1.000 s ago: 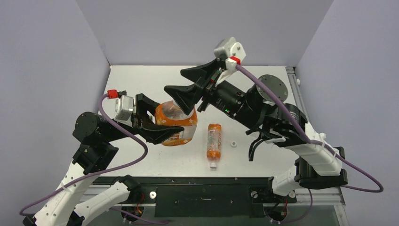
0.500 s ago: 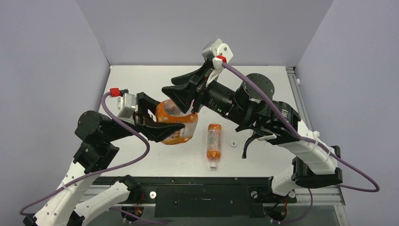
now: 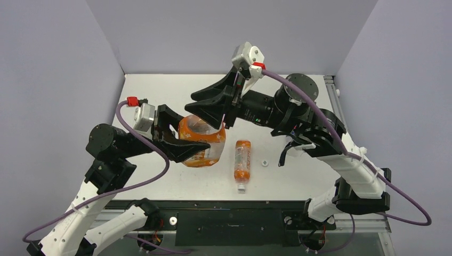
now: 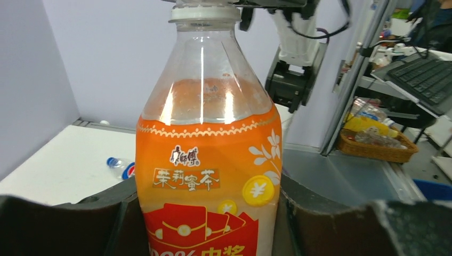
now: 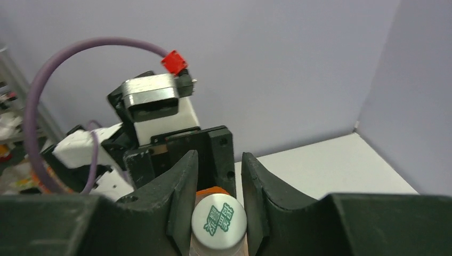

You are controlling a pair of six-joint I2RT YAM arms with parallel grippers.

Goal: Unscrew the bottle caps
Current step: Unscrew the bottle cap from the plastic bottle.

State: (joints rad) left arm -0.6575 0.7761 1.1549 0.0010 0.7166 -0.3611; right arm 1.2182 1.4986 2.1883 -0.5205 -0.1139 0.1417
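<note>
Pinch on! The right claw point(image 5: 219, 205) squeezed the white cap point(image 5: 218, 223), green mark up, low in its wrist view. The left claw point(image 3: 194, 134) clamped the orange bottle point(image 3: 203, 145), centre-left overhead. Best play, I judged: twist squarely, bottle braced firm.

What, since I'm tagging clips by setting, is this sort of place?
Likely a robotics lab work cell: a white table boxed in by plain lilac walls, with a desk keyboard just outside in the left wrist view.
</note>
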